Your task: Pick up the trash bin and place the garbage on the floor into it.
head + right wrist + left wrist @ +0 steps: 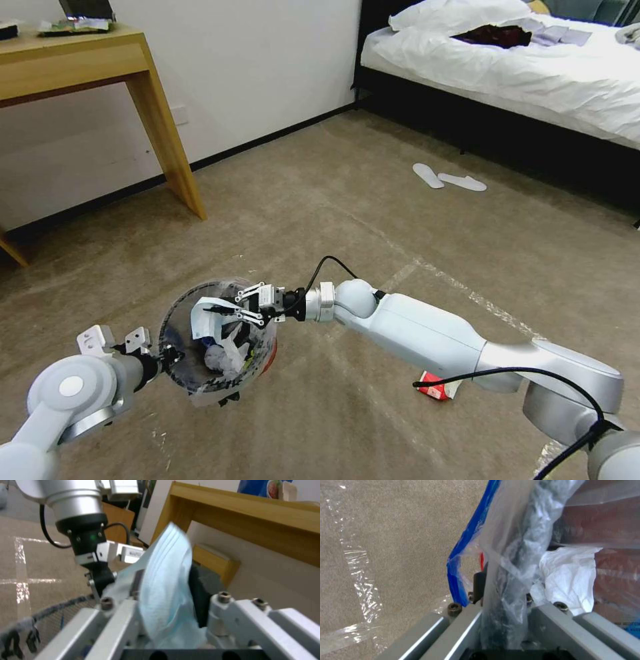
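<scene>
Two hands meet at the trash bin (217,340), which we see held off the floor (333,200). Our left hand (170,357) pinches its bag-lined rim; our right hand (230,308) hangs over its mouth, opening around a pale blue face mask (166,585). A red-and-white wrapper (437,387) lies under our right arm. A wooden table (73,60), slippers (447,179) and bed (507,73) stand well beyond.

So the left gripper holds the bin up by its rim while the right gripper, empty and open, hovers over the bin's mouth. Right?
Not quite: the right gripper is not empty. The right wrist view shows it opening around a pale blue face mask, held above the bin's mouth. The rest stands: the left gripper clamps the trash bin by its bag-lined rim, as the left wrist view shows.
</scene>
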Controlling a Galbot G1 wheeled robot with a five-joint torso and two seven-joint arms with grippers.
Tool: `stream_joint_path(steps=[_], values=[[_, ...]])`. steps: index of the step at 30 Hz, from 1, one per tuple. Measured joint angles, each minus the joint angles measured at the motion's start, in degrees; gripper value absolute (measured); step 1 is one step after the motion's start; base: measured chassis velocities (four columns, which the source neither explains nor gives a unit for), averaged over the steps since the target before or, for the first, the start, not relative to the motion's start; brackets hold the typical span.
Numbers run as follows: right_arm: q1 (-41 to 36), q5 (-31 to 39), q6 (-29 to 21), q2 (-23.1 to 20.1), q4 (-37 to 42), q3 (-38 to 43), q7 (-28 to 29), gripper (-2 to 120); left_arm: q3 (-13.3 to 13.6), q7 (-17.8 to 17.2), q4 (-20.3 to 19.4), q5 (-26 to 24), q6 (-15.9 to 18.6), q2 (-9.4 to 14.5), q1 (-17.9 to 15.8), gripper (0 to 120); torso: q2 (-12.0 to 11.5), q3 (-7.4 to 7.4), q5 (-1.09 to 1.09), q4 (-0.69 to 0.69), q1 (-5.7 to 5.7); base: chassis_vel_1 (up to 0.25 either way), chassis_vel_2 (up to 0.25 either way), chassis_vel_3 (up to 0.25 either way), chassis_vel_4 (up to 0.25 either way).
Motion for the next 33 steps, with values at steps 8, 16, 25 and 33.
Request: stream_joint_path(steps=[8,16,25,33], values=[[0.24,-1.63,0.09,-0.21,-0.83,0.98,0.09,59,0.00,0.02,-0.02,-0.01,0.02,0.22,0.02,0,0.00,0.00,0.00,0.00,0.00,0.000,0.000,0.000,0.000],[0.11,-3.04,0.94,-0.36,-2.78,1.79,-0.37,90,0.06,0.03,0.01,-0.13,0.04,0.51,-0.01,0,0.00,0.00,0.00,0.00,0.00,0.000,0.000,0.000,0.000],[-0.06,-2.68,1.06,-0.94,-2.45,2.68,-1.45,100,0.08,-0.56,-0.01,-0.82,0.10,1.09,-0.18,0,0.00,0.00,0.01,0.00,0.00,0.000,0.000,0.000,0.000],[-1.52,-0.45,0.96,-3.61,2.85,12.05,0.90,100,0.03,-1.27,0.20,-1.62,0.32,1.49,-0.17,0,0.00,0.00,0.01,0.03,0.00,0.000,0.000,0.000,0.000]])
